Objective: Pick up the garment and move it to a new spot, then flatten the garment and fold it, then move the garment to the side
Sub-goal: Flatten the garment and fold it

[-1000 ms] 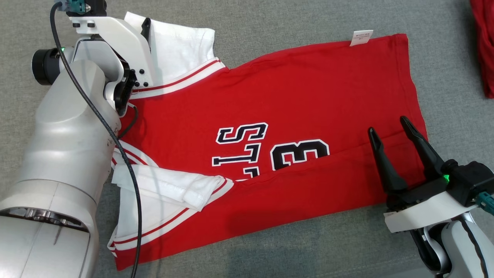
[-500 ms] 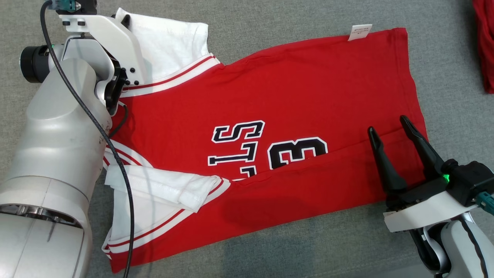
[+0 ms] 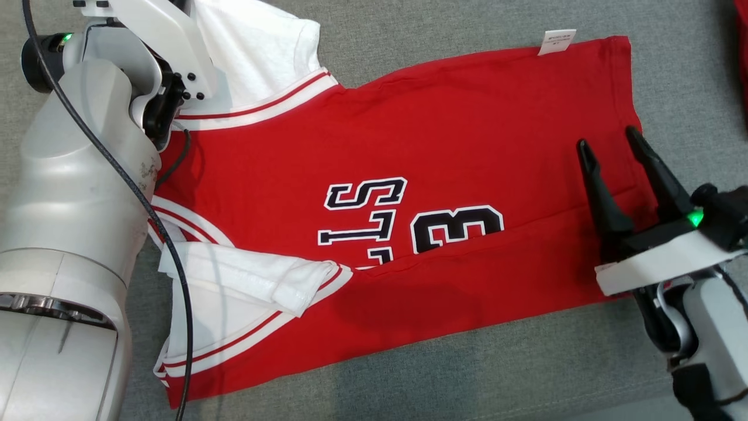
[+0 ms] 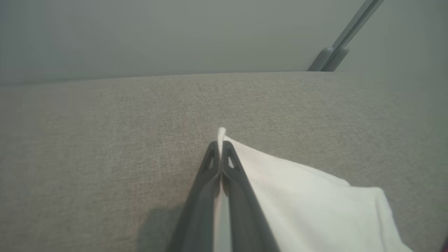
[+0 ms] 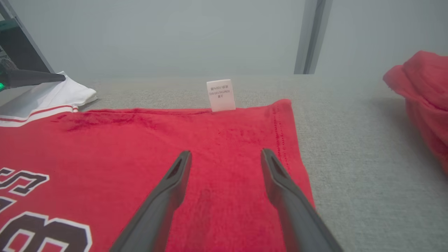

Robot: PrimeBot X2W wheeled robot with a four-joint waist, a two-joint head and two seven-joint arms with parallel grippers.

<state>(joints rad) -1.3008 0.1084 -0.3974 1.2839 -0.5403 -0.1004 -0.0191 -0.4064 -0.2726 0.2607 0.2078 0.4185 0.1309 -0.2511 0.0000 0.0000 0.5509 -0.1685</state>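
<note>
The garment (image 3: 409,146) is a red jersey with white sleeves and black lettering, lying spread on the grey surface, its near edge folded over. My left gripper (image 4: 220,145) is shut on the edge of the far white sleeve (image 4: 308,199), at the garment's far left corner (image 3: 257,52). My left arm (image 3: 76,175) covers the shoulder area. My right gripper (image 3: 606,138) stands open over the red hem at the right, fingers apart above the cloth (image 5: 225,153) with nothing between them.
A white care label (image 3: 556,41) sticks out at the garment's far edge. Another red cloth (image 5: 423,98) lies to the right, beyond the hem. The near sleeve (image 3: 245,286) is folded onto the body. Bare grey surface surrounds the garment.
The left gripper's fingers have closed on the white sleeve's edge. The right gripper has moved forward over the hem, still open. The head view has shifted slightly.
</note>
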